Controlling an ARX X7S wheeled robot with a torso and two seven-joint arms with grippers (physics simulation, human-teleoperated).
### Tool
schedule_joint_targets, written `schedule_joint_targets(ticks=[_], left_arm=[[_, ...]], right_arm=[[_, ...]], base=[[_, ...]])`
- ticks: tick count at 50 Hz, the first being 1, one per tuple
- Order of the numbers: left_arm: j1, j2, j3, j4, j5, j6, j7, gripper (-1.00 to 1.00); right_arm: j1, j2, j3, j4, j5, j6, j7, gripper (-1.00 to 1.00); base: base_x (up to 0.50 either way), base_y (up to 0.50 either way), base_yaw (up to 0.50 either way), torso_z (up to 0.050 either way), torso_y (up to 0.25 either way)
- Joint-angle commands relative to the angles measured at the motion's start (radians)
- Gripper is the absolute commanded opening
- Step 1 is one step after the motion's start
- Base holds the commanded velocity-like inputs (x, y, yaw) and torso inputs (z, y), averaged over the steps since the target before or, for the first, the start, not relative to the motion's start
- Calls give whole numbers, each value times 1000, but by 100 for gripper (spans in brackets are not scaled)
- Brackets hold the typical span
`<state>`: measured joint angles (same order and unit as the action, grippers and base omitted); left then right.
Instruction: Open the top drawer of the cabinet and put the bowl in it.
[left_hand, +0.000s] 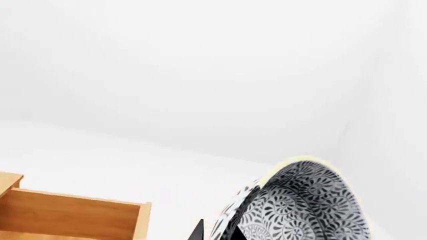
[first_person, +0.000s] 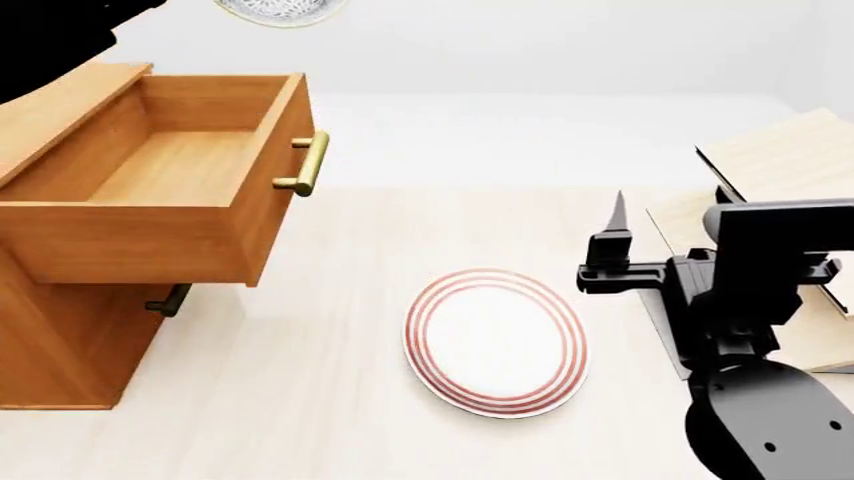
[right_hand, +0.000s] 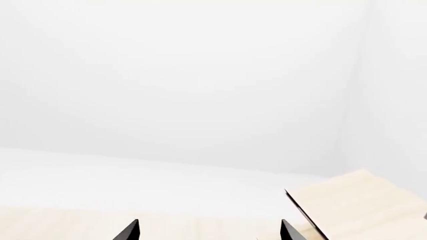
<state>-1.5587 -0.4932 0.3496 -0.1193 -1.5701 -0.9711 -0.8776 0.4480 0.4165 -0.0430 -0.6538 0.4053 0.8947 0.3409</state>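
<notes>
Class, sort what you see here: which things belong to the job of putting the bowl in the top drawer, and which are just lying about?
Part of the job:
the top drawer, pulled open
the cabinet
the bowl, at the left gripper

Just lying about:
the red-ringed plate
the pale wooden rack
the right gripper, open and empty

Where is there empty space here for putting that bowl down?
Inside the open top drawer, whose floor is bare. Also tabletop between the cabinet and the plate. The right side is crowded by the right gripper and shelf rack.
</notes>
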Motion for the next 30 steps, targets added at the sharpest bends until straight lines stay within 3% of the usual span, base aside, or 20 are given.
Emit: schedule_joint_targets(ticks=[1,30], left_arm=[[-8,-10,6,-143,114,70,60,-100],[135,-46,-10,-299,203,209,124,-100]], right_arm=[[10,-1,-9,-10,6,13,5,100],[28,-4,-48,13,-2,8,14,100]], base=[[0,0,0,0,0],[0,0,0,0,1]])
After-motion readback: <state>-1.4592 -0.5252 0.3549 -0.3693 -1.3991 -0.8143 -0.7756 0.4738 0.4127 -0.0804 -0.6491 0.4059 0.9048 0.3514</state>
